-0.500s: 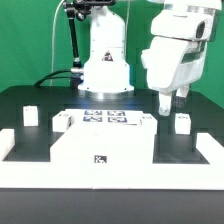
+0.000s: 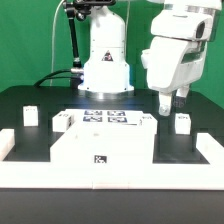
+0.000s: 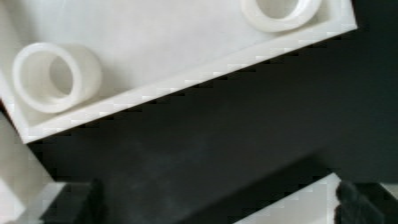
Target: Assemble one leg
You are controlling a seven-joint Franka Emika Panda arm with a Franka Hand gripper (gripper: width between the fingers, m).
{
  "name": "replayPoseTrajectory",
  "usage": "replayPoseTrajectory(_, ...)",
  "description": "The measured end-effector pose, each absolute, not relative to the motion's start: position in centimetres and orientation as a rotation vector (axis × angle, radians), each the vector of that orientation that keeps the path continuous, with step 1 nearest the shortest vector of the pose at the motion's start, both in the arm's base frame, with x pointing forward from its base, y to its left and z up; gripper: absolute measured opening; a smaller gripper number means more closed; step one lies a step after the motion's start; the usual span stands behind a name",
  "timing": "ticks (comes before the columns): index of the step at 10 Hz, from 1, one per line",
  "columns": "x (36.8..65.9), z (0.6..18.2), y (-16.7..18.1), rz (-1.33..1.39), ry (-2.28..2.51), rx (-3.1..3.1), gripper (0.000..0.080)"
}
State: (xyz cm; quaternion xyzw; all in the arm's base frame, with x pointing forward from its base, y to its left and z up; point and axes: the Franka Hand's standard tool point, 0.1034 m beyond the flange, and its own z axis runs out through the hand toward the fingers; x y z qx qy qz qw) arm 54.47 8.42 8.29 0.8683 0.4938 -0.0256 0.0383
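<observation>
Our hand (image 2: 170, 104) hangs released, grasping nothing | leg (image 2: 182, 123) stands upright on the worktop (image 2: 30, 97), exterior view's right, near the hand | we judge it light, rigid, smooth: pinch its flat sides.

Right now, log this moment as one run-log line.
tool: open, empty, above table | leg: upright on table, not gripped | white panel: two round holes in wrist view

Four legs (image 2: 30, 116), one large rimmed panel (image 2: 100, 145), one marker board (image 2: 105, 117), two round holes (image 3: 54, 75)
</observation>
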Motion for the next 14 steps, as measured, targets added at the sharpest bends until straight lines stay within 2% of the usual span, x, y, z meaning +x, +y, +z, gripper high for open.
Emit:
replayPoseTrajectory(2,54.5,8.3,8.4,-0.079,1.518,2.661,0.0650)
replayPoseTrajectory(4,53.4,7.5,7.5,-0.090,1.855,2.429,0.0650)
replayPoseTrajectory(8,52.6,6.2,2.4,-0.160,2.067,2.282,0.0650)
replayPoseTrajectory(14,52.1,6.1,1.3,-0.135,2.094,2.261,0.0650)
